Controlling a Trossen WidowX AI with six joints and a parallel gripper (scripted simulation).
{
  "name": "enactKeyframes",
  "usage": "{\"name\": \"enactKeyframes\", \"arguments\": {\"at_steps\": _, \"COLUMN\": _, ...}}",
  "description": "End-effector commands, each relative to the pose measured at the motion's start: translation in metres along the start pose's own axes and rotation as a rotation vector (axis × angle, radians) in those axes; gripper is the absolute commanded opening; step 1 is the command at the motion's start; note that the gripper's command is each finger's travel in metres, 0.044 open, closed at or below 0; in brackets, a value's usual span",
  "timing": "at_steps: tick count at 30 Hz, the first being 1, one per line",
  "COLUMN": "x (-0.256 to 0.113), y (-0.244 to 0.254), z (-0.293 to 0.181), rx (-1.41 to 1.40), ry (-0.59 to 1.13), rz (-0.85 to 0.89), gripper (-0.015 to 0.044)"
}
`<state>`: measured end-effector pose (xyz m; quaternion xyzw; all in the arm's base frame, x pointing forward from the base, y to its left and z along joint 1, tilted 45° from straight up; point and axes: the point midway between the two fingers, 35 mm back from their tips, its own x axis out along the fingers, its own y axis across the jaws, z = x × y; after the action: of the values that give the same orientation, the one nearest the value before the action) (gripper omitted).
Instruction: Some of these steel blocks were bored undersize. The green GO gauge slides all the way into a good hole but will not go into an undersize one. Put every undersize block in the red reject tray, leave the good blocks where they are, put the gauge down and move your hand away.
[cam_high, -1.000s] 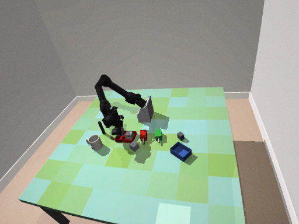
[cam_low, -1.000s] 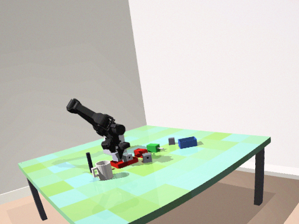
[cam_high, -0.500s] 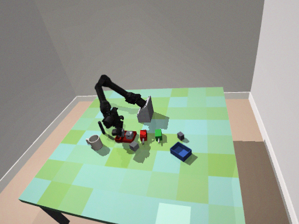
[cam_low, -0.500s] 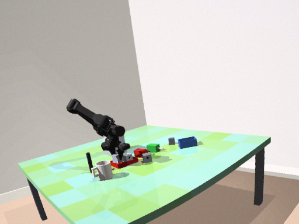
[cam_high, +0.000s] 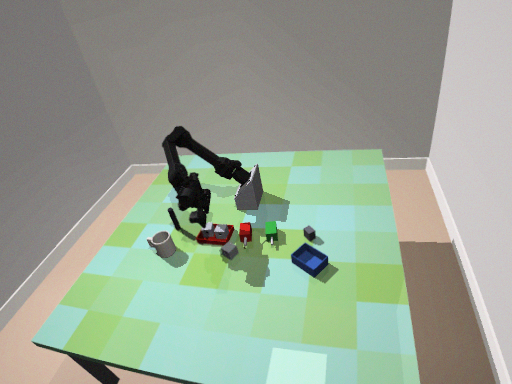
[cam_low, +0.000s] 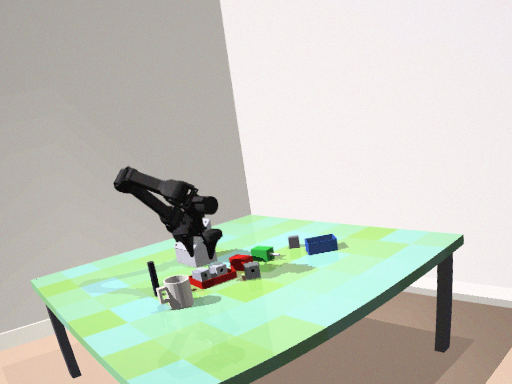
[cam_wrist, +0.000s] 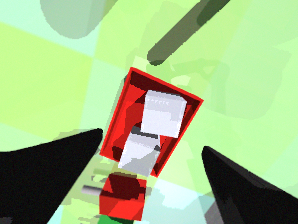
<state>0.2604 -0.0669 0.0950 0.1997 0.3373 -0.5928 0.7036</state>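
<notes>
My gripper (cam_low: 202, 256) (cam_wrist: 152, 141) is open, its fingers wide apart above the red tray (cam_high: 215, 242) (cam_low: 220, 281) (cam_wrist: 167, 85). One steel block (cam_high: 208, 230) (cam_low: 200, 275) (cam_wrist: 162, 114) sits in the tray's mug-side half. A second steel block (cam_high: 221, 231) (cam_low: 218, 270) (cam_wrist: 139, 156) sits beside it, near the other end. A third block (cam_high: 229, 250) (cam_low: 252, 270) stands on the table just outside the tray, its bore showing in the exterior view. A fourth block (cam_high: 309, 233) (cam_low: 293, 242) stands near the blue tray. The green gauge (cam_high: 271, 230) (cam_low: 261, 253) lies on the table.
A red gauge (cam_high: 245, 231) (cam_low: 240, 262) (cam_wrist: 122, 202) lies between the red tray and the green gauge. A blue tray (cam_high: 310, 260) (cam_low: 321, 244) stands farther along. A mug (cam_high: 164, 245) (cam_low: 179, 291) and an upright black rod (cam_high: 173, 219) (cam_low: 152, 278) stand on the red tray's other side.
</notes>
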Motion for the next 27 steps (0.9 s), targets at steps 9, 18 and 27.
{"name": "enactKeyframes", "arguments": {"at_steps": 9, "x": -0.070, "y": -0.024, "z": -0.112, "rx": -0.017, "ry": 0.042, "rz": 0.006, "gripper": 0.0440}}
{"name": "enactKeyframes", "arguments": {"at_steps": 18, "x": -0.089, "y": -0.047, "z": -0.137, "rx": -0.007, "ry": 0.001, "rz": -0.004, "gripper": 0.0440}}
{"name": "enactKeyframes", "arguments": {"at_steps": 27, "x": -0.089, "y": -0.047, "z": -0.137, "rx": -0.007, "ry": 0.001, "rz": -0.004, "gripper": 0.0440}}
